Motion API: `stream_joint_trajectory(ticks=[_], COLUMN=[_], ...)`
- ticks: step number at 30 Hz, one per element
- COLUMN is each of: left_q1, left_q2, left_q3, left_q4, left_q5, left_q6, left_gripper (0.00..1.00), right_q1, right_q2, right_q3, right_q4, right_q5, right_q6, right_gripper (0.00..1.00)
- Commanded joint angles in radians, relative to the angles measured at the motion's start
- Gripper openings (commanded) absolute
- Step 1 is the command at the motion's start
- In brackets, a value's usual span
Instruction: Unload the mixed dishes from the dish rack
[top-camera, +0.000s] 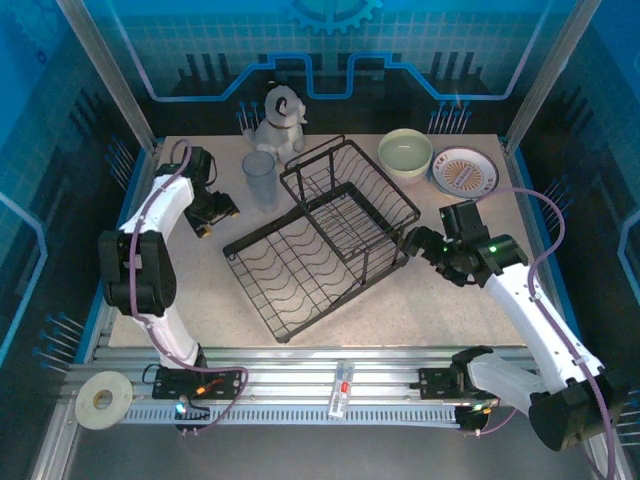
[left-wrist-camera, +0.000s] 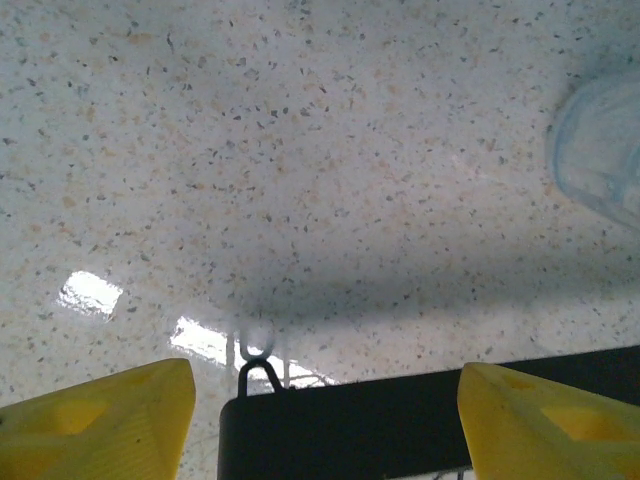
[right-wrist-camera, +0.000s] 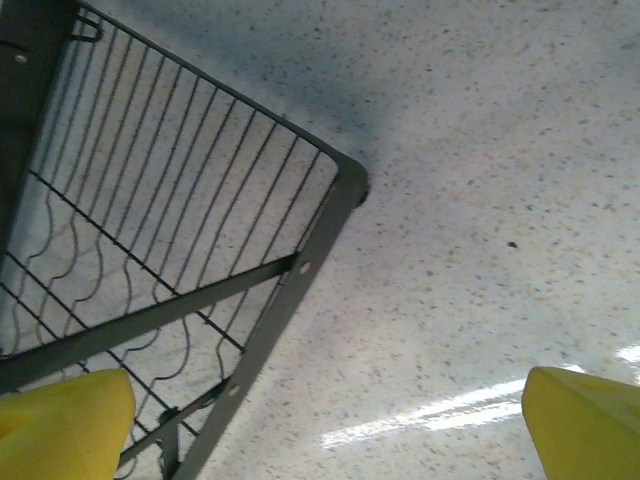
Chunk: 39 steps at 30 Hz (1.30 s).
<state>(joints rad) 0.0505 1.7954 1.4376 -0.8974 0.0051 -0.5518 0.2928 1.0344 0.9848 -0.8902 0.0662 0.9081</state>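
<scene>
Three dishes stand on the table (top-camera: 450, 320) beyond the dish rack (top-camera: 320, 235): a clear tumbler (top-camera: 261, 178) off its left corner, a green bowl (top-camera: 405, 155) and an orange-patterned plate (top-camera: 464, 170) past its right end. Your left gripper (top-camera: 218, 220) hovers near the tumbler, your right gripper (top-camera: 412, 243) beside the rack's right corner. Both have their fingers spread wide, gripping nothing.

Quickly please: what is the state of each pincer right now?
Left pincer: open, holding nothing.
Right pincer: open, holding nothing.
</scene>
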Motion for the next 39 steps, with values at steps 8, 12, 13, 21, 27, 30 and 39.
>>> stream_joint_trajectory(ticks=[8,12,13,21,27,30,39], left_q1=[-0.008,-0.048,-0.057,-0.15,-0.222,-0.248,-0.31], left_q2=[0.033,0.04,0.038,0.039,0.046,0.04,0.003], left_q3=[-0.083,-0.108,-0.118,-0.184,-0.193,-0.204,-0.241], left_q4=[0.057,0.061,0.064,0.108,0.125,0.137,0.157], left_q5=[0.082,0.091,0.096,0.134,0.145,0.162,0.189], left_q6=[-0.013,-0.007,-0.01,-0.058,-0.104,-0.136,-0.178], left_gripper=[0.69,0.68,0.68,0.67,0.67,0.67,0.67], right_q1=[0.013,0.009,0.005,-0.064,-0.122,-0.136,-0.192], right_q2=[0.057,0.107,0.122,0.226,0.337,0.391,0.424], right_q3=[-0.015,0.012,0.021,0.076,0.161,0.2,0.216], right_q4=[0.116,0.153,0.161,0.246,0.296,0.31,0.353], right_q5=[-0.045,-0.046,-0.046,-0.062,-0.062,-0.063,-0.069], right_q6=[0.064,0.06,0.058,0.035,-0.02,-0.032,-0.053], right_gripper=[1.0,1.0,1.0,1.0,1.0,1.0,1.0])
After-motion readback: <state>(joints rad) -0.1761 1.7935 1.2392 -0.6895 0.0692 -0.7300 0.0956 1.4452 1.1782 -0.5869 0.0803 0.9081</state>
